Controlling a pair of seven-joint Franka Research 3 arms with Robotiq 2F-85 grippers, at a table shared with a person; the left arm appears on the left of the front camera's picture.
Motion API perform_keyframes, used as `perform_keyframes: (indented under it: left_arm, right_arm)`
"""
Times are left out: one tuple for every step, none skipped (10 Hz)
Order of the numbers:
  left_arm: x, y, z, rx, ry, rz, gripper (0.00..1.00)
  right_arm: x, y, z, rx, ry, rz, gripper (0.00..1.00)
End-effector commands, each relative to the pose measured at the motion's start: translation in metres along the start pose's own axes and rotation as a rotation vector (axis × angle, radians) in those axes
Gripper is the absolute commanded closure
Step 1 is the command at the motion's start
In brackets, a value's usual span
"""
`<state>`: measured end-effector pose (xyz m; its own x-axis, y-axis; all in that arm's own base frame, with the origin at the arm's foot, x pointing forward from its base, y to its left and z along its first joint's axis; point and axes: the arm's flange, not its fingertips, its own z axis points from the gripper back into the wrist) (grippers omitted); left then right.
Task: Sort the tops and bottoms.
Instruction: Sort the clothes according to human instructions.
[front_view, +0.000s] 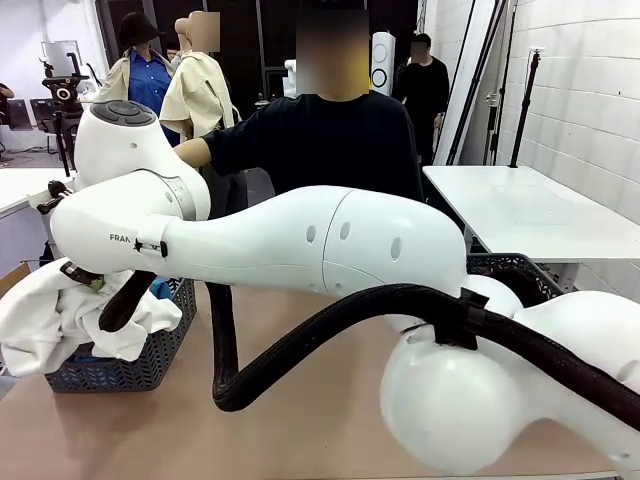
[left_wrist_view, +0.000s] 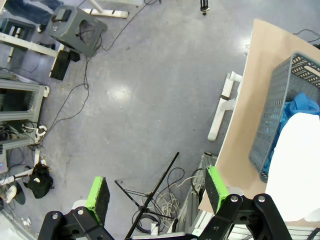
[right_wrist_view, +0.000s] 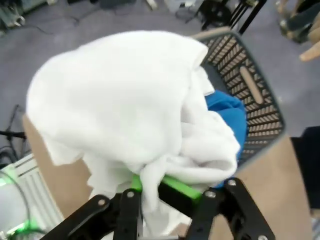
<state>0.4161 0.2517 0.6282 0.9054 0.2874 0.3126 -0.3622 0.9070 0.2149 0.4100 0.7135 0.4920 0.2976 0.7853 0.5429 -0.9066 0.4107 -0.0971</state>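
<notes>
White top (right_wrist_view: 125, 100): soft knit cloth, matte, bunched into a loose rounded heap with deep folds. Clamped in the right tool (right_wrist_view: 167, 187), jaws together on a gathered fold low in the bundle, green pads just visible through the cloth. It hangs over the near rim of the left basket (front_view: 150, 360); in the front view it drapes over that basket's side. Judged light, limp and non-slip. It will sag and trail, so a pinch on a thick gathered fold, as here, should hold better than a single-layer edge.

Blue top (right_wrist_view: 227, 112): bright turquoise cloth, crumpled, lying inside the basket beside and partly under the white one. Same soft handling expected.

Left basket: grey plastic mesh, rectangular, rigid, slotted handle in its wall. Stands on the tan worktop (front_view: 320, 410) at the robot's left.

Second basket (front_view: 515, 270): dark mesh, at the right, mostly hidden by the arm. Contents cannot be told.

Left tool (left_wrist_view: 157, 192): jaws apart, empty, hanging over the floor just off the worktop edge.
</notes>
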Motion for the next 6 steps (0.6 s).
perform_keyframes:
  left_arm:
    - [-0.001, 0.002, 0.001, 0.013, 0.000, -0.003, 0.00]
    - [-0.001, 0.002, 0.001, 0.013, 0.000, -0.003, 0.00]
    - [-0.001, 0.002, 0.001, 0.013, 0.000, -0.003, 0.00]
    - [-0.001, 0.002, 0.001, 0.013, 0.000, -0.003, 0.00]
    - [-0.001, 0.002, 0.001, 0.013, 0.000, -0.003, 0.00]
    - [-0.001, 0.002, 0.001, 0.013, 0.000, -0.003, 0.00]
  right_arm:
    - [0.308, -0.050, -0.094, 0.014, 0.032, -0.003, 0.51]
    - [0.306, -0.053, -0.093, 0.013, 0.032, -0.020, 0.31]
    - [0.305, -0.057, -0.092, -0.001, 0.043, -0.039, 0.12]
    - [0.302, -0.060, -0.090, -0.011, 0.050, -0.049, 0.00]
    - [0.300, -0.064, -0.084, -0.020, 0.051, -0.054, 0.00]
    - [0.297, -0.067, -0.077, -0.034, 0.046, -0.058, 0.00]
